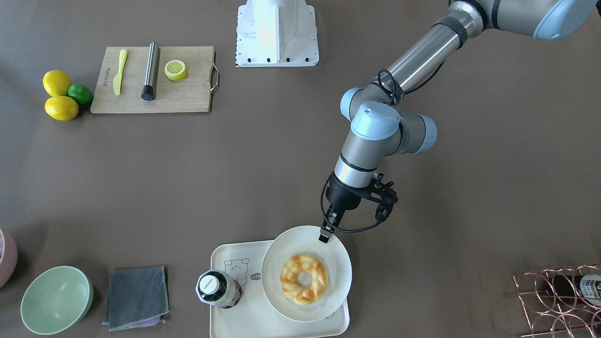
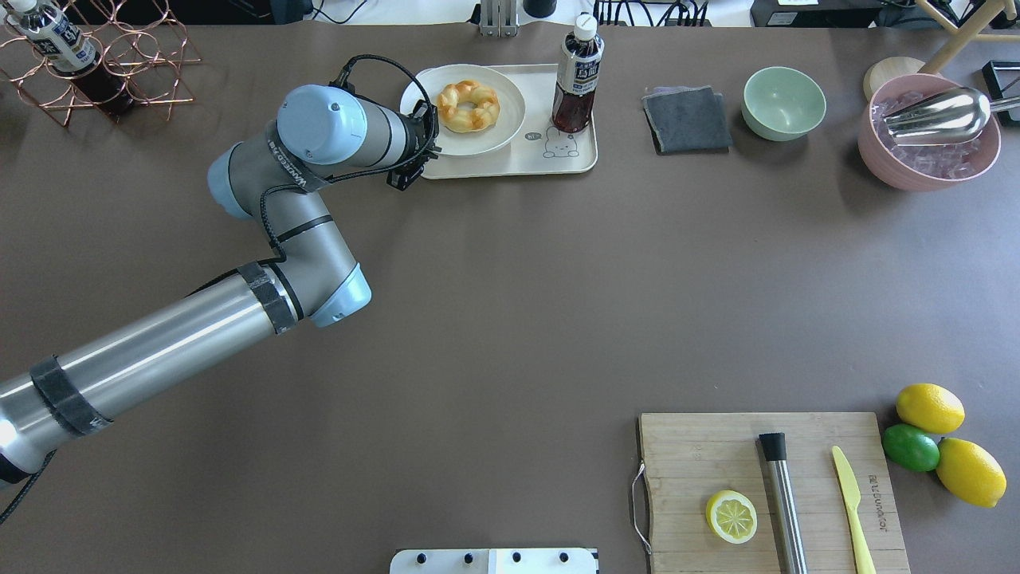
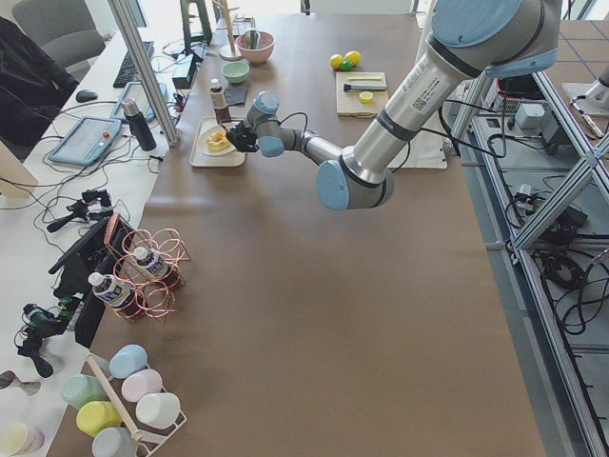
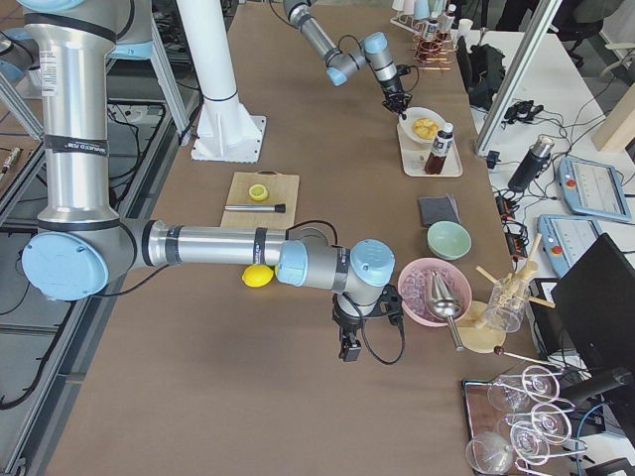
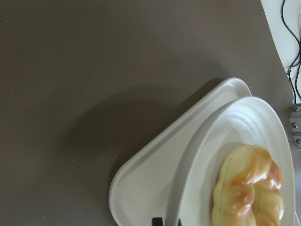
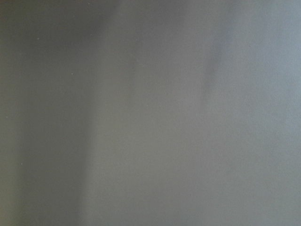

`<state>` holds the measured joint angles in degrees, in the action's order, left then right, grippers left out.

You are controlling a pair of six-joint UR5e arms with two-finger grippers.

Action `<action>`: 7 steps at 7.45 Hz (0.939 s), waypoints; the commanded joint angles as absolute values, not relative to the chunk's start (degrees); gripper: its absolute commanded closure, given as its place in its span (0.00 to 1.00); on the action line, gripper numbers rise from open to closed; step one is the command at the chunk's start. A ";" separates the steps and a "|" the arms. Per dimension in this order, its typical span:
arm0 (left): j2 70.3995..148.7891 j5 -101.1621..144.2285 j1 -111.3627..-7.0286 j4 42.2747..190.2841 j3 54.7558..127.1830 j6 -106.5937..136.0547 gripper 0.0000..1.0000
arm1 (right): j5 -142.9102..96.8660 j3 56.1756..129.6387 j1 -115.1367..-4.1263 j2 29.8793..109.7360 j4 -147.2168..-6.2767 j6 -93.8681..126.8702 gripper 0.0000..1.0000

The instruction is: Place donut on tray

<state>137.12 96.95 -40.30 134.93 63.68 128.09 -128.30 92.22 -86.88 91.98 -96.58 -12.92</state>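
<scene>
The donut lies on a round white plate. The plate is held tilted over the cream tray and overhangs its rim on the robot's side. My left gripper is at the plate's near rim, shut on it. In the left wrist view the fingertips straddle the plate rim, with the donut and the tray beside them. My right gripper hangs low over bare table near the pink bowl. It shows only in the exterior right view, so I cannot tell its state.
A dark bottle stands on the tray next to the plate. A grey cloth and a green bowl lie beyond it. A copper wire rack is on the other side. A cutting board sits far off.
</scene>
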 commanded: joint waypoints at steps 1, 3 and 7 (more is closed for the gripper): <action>139.30 95.63 -40.08 135.00 60.92 128.14 1.00 | -128.76 92.20 -87.19 91.93 -96.59 -12.92 0.00; 139.57 94.84 -40.17 135.00 59.95 128.14 1.00 | -128.76 92.20 -87.19 91.93 -96.59 -12.92 0.00; 139.74 90.70 -39.73 135.09 59.33 126.74 0.02 | -130.25 92.11 -87.19 91.58 -96.59 -12.74 0.00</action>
<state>139.57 91.37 -39.80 135.08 59.41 127.14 -129.47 92.15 -87.19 91.78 -96.59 -12.76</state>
